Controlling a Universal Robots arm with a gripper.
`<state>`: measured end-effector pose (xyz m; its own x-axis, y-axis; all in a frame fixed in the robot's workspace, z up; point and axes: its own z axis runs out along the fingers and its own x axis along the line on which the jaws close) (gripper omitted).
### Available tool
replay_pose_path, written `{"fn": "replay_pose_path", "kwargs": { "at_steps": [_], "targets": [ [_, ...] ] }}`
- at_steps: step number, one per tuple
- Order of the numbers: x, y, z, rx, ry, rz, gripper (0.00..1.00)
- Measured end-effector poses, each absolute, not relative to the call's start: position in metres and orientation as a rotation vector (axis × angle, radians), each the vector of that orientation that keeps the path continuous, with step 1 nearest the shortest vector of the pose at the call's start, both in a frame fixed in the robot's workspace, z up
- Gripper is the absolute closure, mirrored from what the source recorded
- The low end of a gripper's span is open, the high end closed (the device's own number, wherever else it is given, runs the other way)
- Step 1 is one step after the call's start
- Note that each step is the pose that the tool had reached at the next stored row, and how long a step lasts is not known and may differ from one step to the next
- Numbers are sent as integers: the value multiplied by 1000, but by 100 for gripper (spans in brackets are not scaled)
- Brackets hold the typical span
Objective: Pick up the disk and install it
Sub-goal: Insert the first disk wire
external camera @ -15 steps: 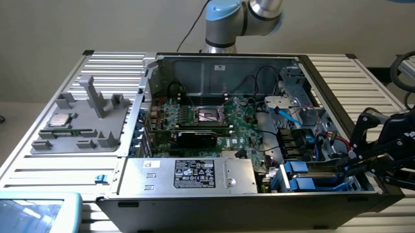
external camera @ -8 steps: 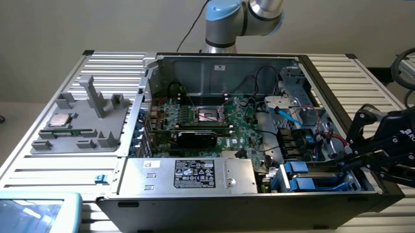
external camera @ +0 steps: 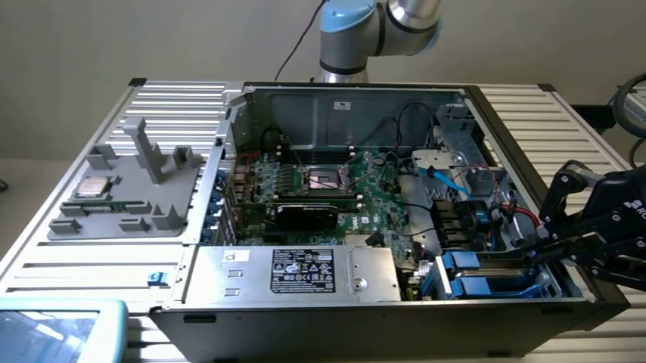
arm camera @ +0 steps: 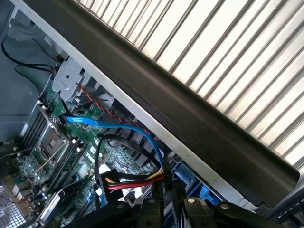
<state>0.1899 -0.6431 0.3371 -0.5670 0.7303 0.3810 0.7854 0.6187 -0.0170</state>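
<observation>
Where the claw (external camera: 535, 253) hangs inside the case (external camera: 343, 113), the disk (external camera: 485, 286) lies near.

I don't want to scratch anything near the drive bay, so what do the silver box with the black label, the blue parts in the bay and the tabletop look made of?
Silver box: bare sheet metal, probably steel, by its dull grey sheen and folded edges. Blue parts: likely moulded plastic, with even bright colour and soft gloss. Tabletop: ribbed pale metal, perhaps aluminium, satin finish.
</observation>
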Motion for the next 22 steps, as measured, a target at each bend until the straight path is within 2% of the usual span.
{"fn": "replay_pose_path", "kwargs": {
  "at_steps": [4,7,19,22],
  "targets": [
    [190,-643,337,-1215,-2494,-219,78],
    [190,-643,337,-1215,-2494,-219,84],
    [190,-643,337,-1215,-2494,-218,84],
    [189,-643,346,-1215,-2489,-215,84]
  ]
}}
